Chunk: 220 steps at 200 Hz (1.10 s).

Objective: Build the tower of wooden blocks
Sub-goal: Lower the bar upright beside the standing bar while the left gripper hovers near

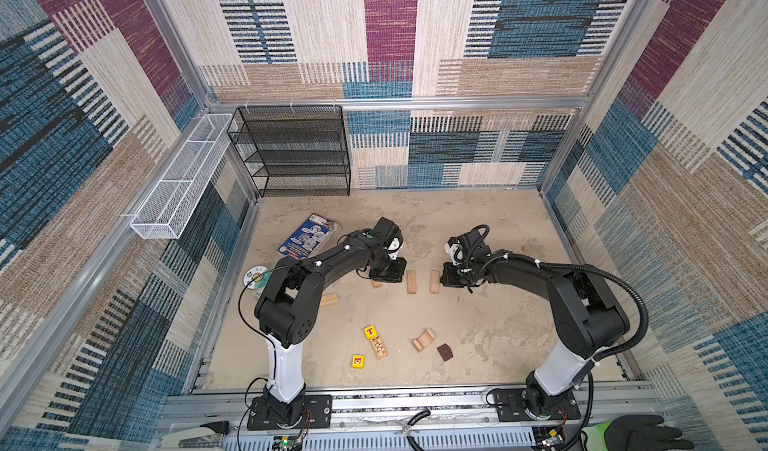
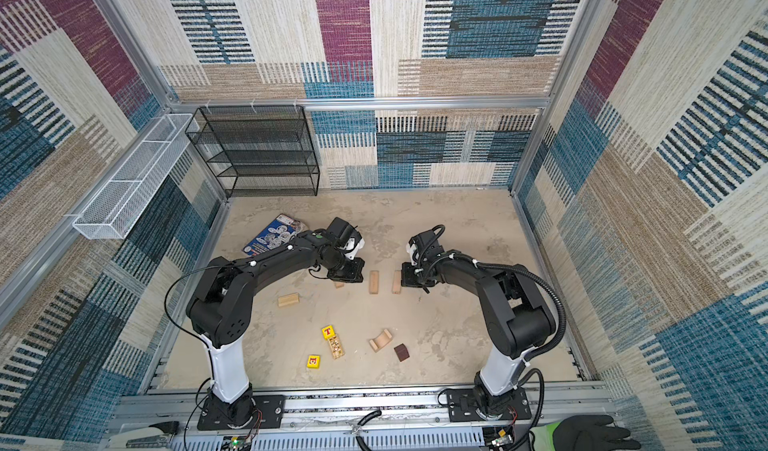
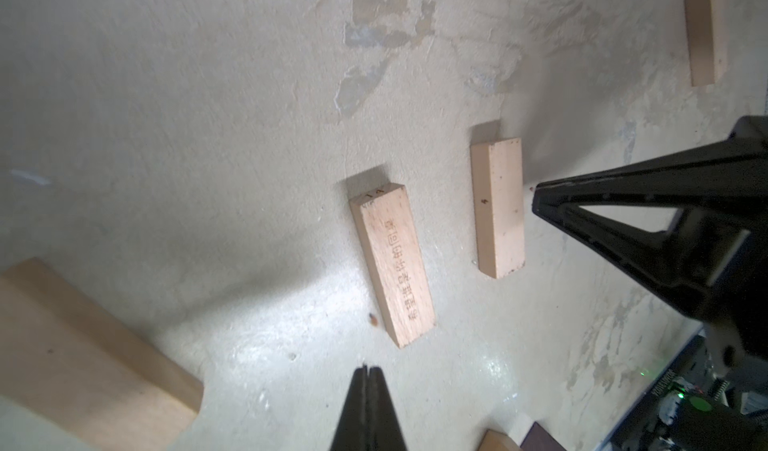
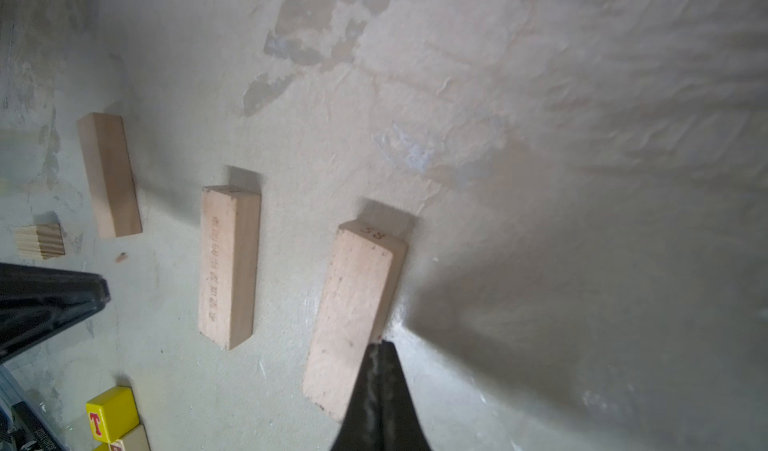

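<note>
Two pale wood bars [image 1: 411, 281] [image 1: 434, 281] lie side by side mid-table between my grippers. My left gripper [image 3: 368, 370] is shut and empty, just short of the printed bar [image 3: 392, 262], with another bar [image 3: 83, 357] close beside it. My right gripper [image 4: 380, 343] is shut, its tips against the side of the nearest bar [image 4: 353, 316]. Nearer the front lie a yellow T cube [image 1: 370, 331] against a printed bar [image 1: 379, 347], a yellow cube [image 1: 358, 361], an arch [image 1: 424, 340] and a brown cube [image 1: 444, 352]. A striped block [image 1: 328, 300] sits left.
A blue packet [image 1: 307, 237] and a white disc [image 1: 254, 277] lie at the left. A black mesh shelf [image 1: 293, 149] stands at the back left, with a white wire basket [image 1: 183, 178] on the left wall. A gloved hand [image 1: 640, 432] rests outside the front rail.
</note>
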Each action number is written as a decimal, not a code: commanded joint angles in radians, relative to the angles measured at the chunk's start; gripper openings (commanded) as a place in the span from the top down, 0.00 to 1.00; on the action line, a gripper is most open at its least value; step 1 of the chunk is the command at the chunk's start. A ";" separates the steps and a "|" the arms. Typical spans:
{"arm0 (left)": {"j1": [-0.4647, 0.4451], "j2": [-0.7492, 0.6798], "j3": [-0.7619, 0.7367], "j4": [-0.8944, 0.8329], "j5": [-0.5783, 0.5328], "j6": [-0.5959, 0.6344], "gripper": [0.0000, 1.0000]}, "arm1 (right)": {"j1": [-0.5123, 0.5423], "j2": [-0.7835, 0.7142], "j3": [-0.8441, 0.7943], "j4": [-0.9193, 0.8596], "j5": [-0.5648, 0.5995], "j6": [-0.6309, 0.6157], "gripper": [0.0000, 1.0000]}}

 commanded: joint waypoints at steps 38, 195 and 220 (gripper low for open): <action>0.000 0.055 0.057 -0.072 0.027 0.047 0.93 | -0.002 0.033 0.008 0.027 -0.090 -0.021 0.91; 0.001 0.148 0.137 -0.130 0.059 0.095 0.89 | -0.001 0.105 0.047 0.054 -0.174 -0.030 0.83; 0.003 0.160 0.145 -0.137 0.050 0.102 0.89 | -0.001 0.112 0.050 0.055 -0.178 -0.038 0.88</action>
